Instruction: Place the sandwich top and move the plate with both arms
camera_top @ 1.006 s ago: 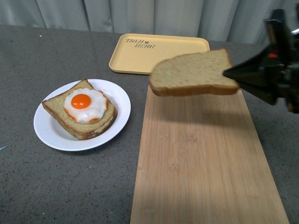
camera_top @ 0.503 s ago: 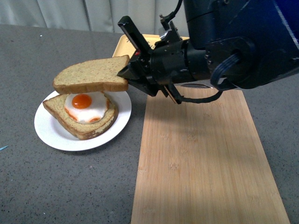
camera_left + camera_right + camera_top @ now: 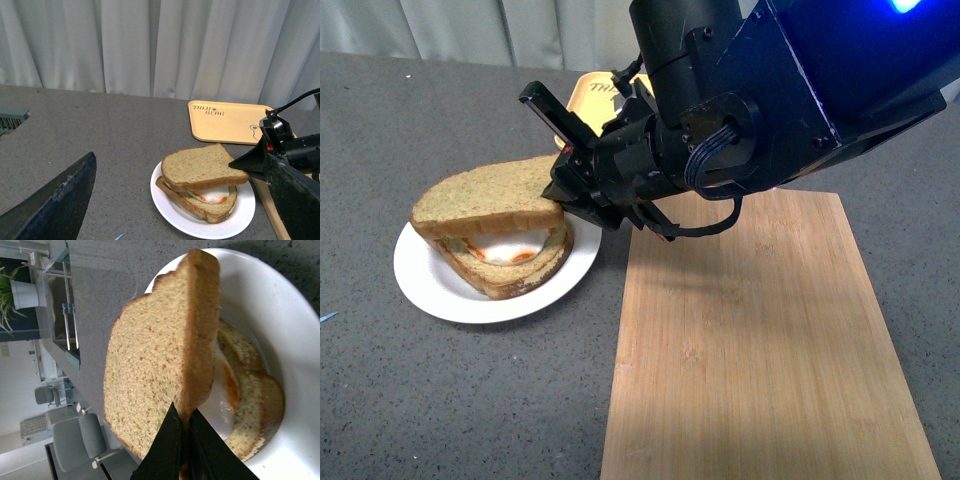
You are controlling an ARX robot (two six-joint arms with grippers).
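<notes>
Your right pincer (image 3: pixel 560 192) is clamped on the three o'clock edge of the top (image 3: pixel 485 197). The top lies over the egg slice (image 3: pixel 520 265) on the plate (image 3: pixel 425 285), and it seems a little tilted, higher at the held side. I think the step in hand is the release: lower the held edge until it rests, check that the crusts line up, then part the fingers only a little and draw back flat toward three o'clock, so the top is not dragged. Your left pincer (image 3: pixel 181 165) has its fingers wide apart, off the plate. The board (image 3: pixel 760 340) begins just beside the rim at three o'clock, and the tray (image 3: pixel 585 95) is near at one o'clock. Bare table (image 3: pixel 420 400) shows from six to eleven o'clock of the plate, so the left pincer could reach the rim from nine.
</notes>
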